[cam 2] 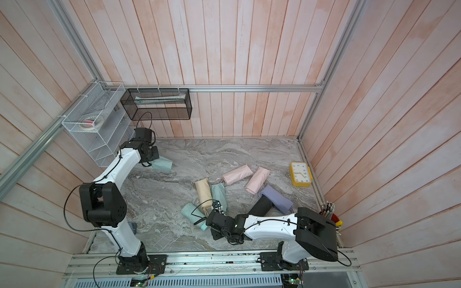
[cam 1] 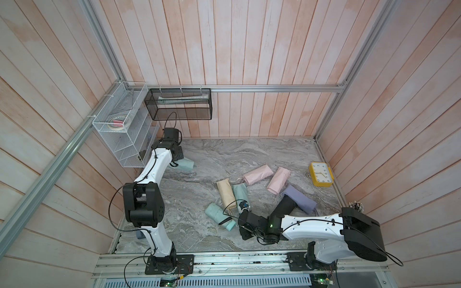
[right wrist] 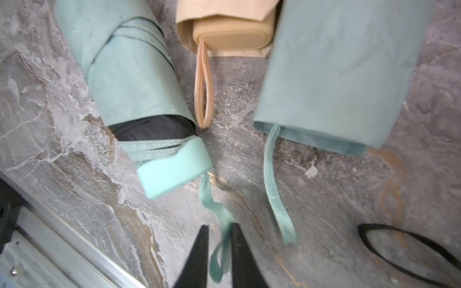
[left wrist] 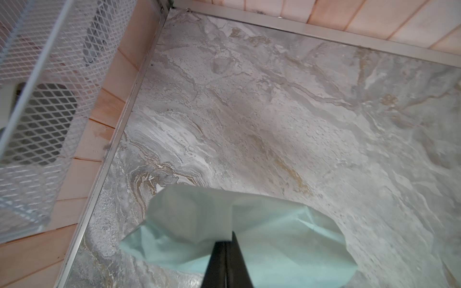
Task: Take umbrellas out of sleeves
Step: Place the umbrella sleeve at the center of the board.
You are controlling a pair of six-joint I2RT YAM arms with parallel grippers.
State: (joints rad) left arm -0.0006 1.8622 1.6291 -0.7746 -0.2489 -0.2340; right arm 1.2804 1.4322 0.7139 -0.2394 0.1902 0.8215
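By the front rail, how does the right gripper (right wrist: 219,225) stand? asks K.

M. notes: fingers a little apart, nothing clamped. The mint wrist cord (right wrist: 215,214) runs loose through the gap. It belongs to the bare mint umbrella (right wrist: 134,82), which has its pleats and strap exposed, its handle toward the gripper, and lies on the marble table (right wrist: 324,199).

K.: Next out?

M.: cream-yellow umbrella (right wrist: 224,15) and second mint umbrella (right wrist: 336,74), side by side just beyond. Both are sleeved, with cords trailing from the open ends. To the right, the black umbrella (cam 1: 283,207) touches the lavender umbrella (cam 1: 299,199). Past those lies a pink umbrella (cam 1: 257,174), its pink twin (cam 1: 278,180) just beside it.

K.: Left gripper (left wrist: 228,239)?

M.: far left corner, near the white wire basket (cam 1: 117,139). Its fingers are nearly together, with only a slit between them. The tips sit at a fold of the limp mint sleeve (left wrist: 274,237). Whether the fabric is pinched: cannot tell.
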